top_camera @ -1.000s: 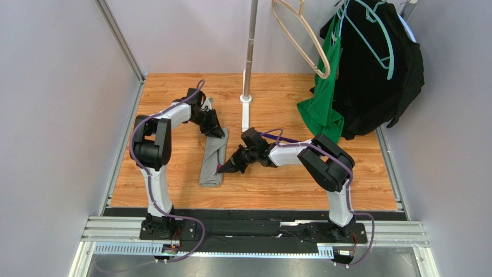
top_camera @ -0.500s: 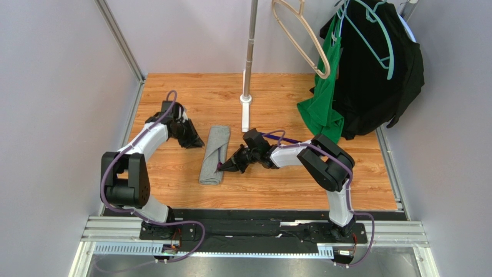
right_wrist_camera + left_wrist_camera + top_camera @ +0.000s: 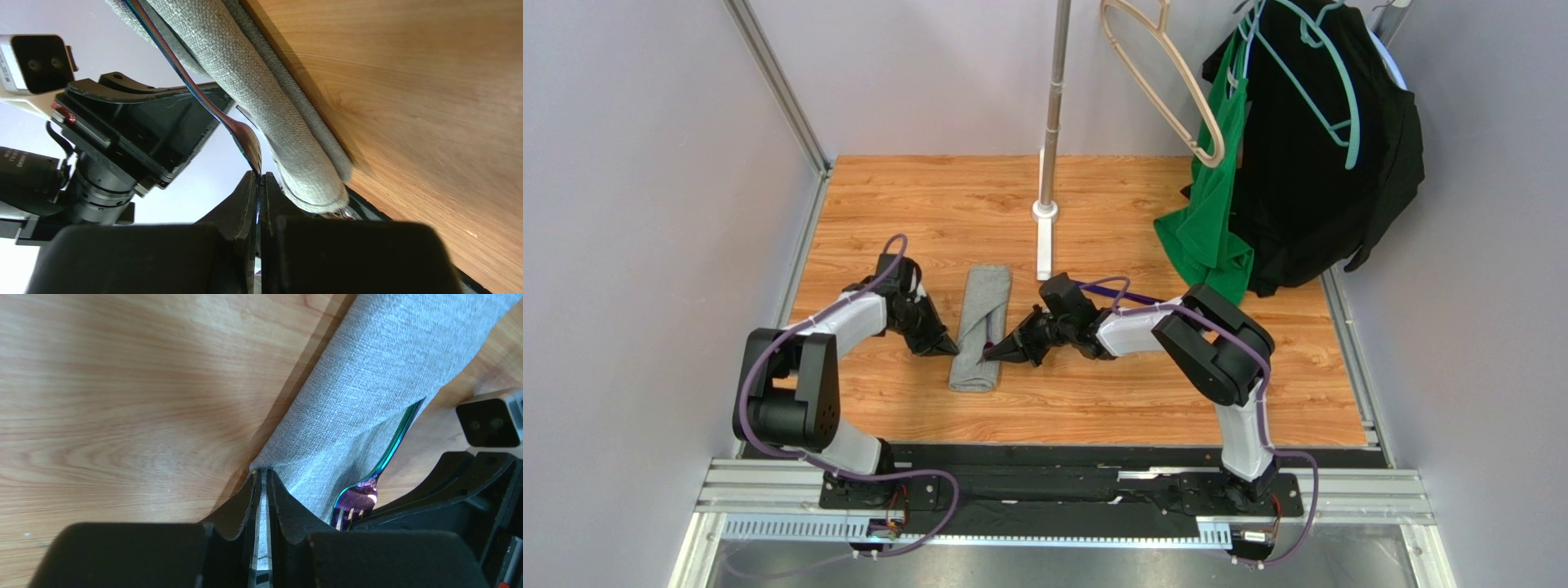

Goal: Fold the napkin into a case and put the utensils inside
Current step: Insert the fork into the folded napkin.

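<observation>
The napkin (image 3: 979, 326) lies as a narrow grey folded case on the wooden table (image 3: 1112, 404). My left gripper (image 3: 946, 348) sits at its left edge near the front end. In the left wrist view the left gripper (image 3: 263, 473) is shut on a thin edge of the napkin (image 3: 368, 373). The fork (image 3: 367, 489), silvery with a purple-teal sheen, has its handle tucked under a fold of cloth. My right gripper (image 3: 995, 355) is at the strip's right side. In the right wrist view the right gripper (image 3: 258, 176) is shut on the fork (image 3: 202, 98), which runs along the napkin (image 3: 270, 122).
A metal pole (image 3: 1053, 110) stands on a white base (image 3: 1046, 211) just behind the napkin. A green garment (image 3: 1210, 233) and a black garment (image 3: 1320, 147) hang at the back right, with hangers (image 3: 1161, 74) above. Grey walls close in both sides.
My left arm has swung from the napkin's far end down its left side to the near edge, and its jaws have closed on the cloth. The right gripper has stayed with the fork.
</observation>
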`<state>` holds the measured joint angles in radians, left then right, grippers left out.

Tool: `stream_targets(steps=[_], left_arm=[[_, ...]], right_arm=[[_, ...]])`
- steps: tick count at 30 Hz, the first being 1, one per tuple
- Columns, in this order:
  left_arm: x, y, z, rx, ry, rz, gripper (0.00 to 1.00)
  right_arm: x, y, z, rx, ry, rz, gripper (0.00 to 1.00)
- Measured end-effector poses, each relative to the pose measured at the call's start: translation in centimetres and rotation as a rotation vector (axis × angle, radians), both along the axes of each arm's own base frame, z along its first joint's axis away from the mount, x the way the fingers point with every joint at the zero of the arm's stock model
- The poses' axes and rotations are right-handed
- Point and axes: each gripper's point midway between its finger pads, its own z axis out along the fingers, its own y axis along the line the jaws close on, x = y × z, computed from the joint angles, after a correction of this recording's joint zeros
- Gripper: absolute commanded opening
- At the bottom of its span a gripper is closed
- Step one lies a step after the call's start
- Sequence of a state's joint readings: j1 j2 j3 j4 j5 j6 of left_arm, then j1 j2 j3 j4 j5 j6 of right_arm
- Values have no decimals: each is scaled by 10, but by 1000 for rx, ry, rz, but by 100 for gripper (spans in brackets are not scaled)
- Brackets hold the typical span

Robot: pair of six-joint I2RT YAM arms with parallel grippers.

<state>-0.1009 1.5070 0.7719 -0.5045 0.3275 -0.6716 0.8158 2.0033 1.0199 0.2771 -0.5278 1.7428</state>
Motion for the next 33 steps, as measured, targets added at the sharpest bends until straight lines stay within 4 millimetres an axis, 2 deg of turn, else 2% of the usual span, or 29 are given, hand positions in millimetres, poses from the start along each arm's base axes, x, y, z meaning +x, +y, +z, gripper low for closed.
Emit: stream_targets(steps=[6, 9, 12, 15, 19, 20, 21, 23, 25, 28, 31, 33], left_arm=[[-9, -7, -1, -17, -10, -3, 13], [-8, -7, 3, -18, -26, -1, 13], [-7, -7, 5, -17, -35, 0, 13], [-7, -7, 6, -17, -38, 0, 14], [-7, -7, 12, -16, -57, 0, 20], [-6, -6, 14, -15, -66, 0, 22], [-5, -6, 18, -13, -78, 2, 22], [-3, -5, 25, -12, -103, 3, 25], [2, -5, 35, -10, -134, 5, 26], [11, -5, 53, -13, -198, 1, 26], [15, -7, 74, -25, -267, -15, 27], [15, -11, 89, -47, -313, -39, 29]], right_arm=[[4, 2, 0, 3, -12, -8, 8], [5, 3, -1, 0, -14, -9, 16], [6, 4, -2, -5, -23, -3, 30], [5, 2, -6, -25, -38, 11, 52], [-1, -9, -15, -95, -58, 49, 75], [-2, -14, -17, -124, -68, 66, 84], [-3, -21, -19, -160, -85, 87, 99], [0, -32, -15, -212, -131, 112, 100], [9, -44, -3, -270, -225, 155, 100], [37, -67, 30, -377, -449, 214, 100], [80, -103, 65, -586, -786, 322, 100], [106, -131, 75, -758, -972, 452, 98]])
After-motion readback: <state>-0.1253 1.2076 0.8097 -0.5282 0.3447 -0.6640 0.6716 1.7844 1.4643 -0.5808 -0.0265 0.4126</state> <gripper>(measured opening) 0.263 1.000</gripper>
